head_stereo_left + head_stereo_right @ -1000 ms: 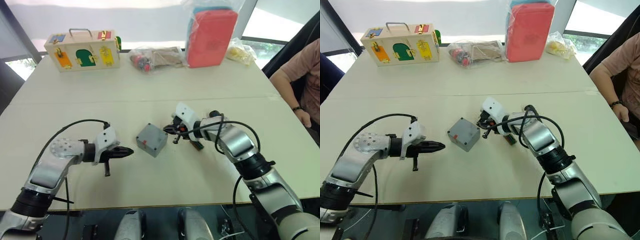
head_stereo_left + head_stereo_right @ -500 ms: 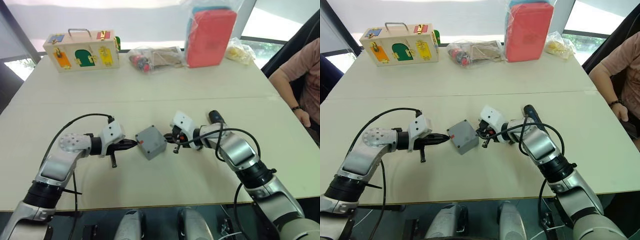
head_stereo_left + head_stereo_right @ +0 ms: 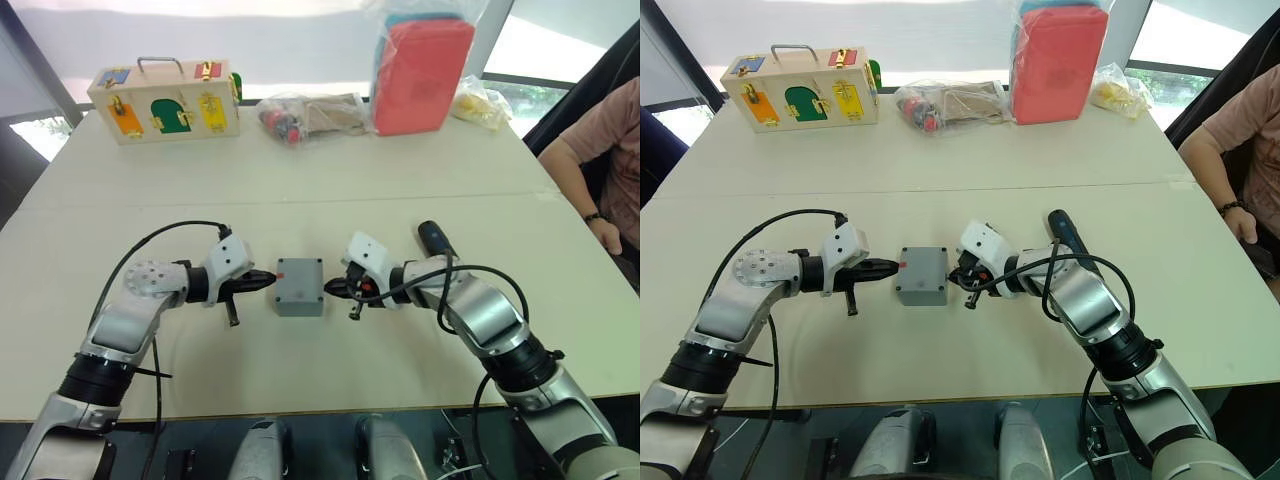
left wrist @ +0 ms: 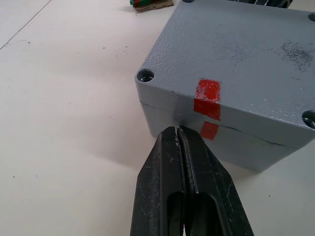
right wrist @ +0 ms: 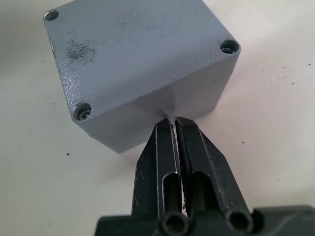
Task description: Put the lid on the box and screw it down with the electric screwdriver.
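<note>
The left gripper (image 3: 262, 281), fingers pressed together and holding nothing, touches the left side of the box (image 3: 299, 286), whose lid (image 4: 236, 59) sits on top. The right gripper (image 3: 333, 290), likewise closed and empty, touches the opposite side. The electric screwdriver (image 3: 432, 238) lies near the right arm.

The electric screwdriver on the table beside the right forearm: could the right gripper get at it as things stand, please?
Probably yes. The electric screwdriver lies in the open, with nothing on it. The right gripper is shut and empty against the box, so it must draw back and open first.
</note>
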